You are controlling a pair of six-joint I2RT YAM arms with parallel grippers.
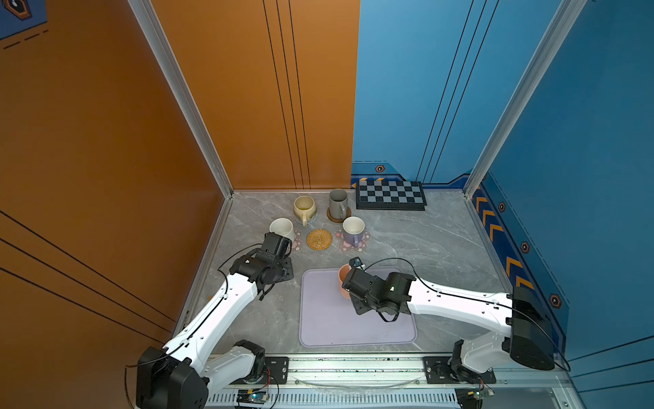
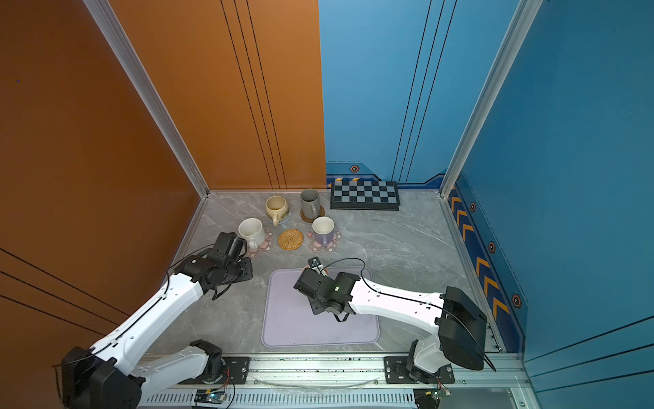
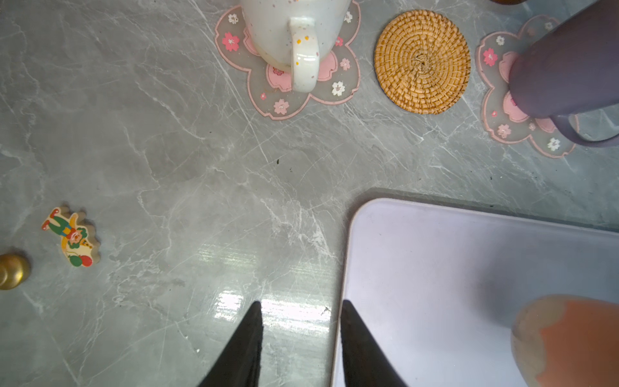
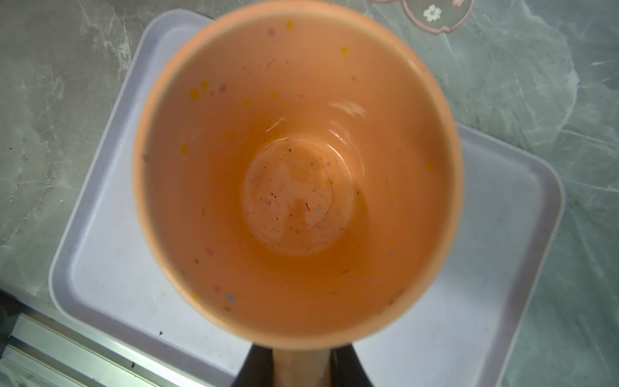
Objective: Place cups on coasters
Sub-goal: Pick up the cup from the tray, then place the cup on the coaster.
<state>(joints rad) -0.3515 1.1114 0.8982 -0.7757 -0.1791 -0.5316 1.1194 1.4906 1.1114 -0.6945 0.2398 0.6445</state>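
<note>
My right gripper (image 4: pixel 301 355) is shut on the handle of the orange cup (image 4: pixel 298 174), holding it upright over the far part of the lavender tray (image 1: pixel 354 325); in a top view the orange cup (image 1: pixel 342 279) shows beside the wrist. The tan rattan coaster (image 1: pixel 319 239) lies bare. The white speckled cup (image 1: pixel 282 228) and the lavender cup (image 1: pixel 353 230) each stand on a pink flower coaster (image 3: pixel 281 107). Behind them, the beige cup (image 1: pixel 304 207) sits on a grey coaster and the grey cup (image 1: pixel 338 203) on a brown disc. My left gripper (image 3: pixel 299 305) is open over the table beside the tray's corner.
A black-and-grey checkered board (image 1: pixel 390 194) lies at the back right by the wall. A small clown figure (image 3: pixel 72 238) and a brass knob (image 3: pixel 11 271) lie on the table left of my left gripper. Walls close in the left, back and right sides.
</note>
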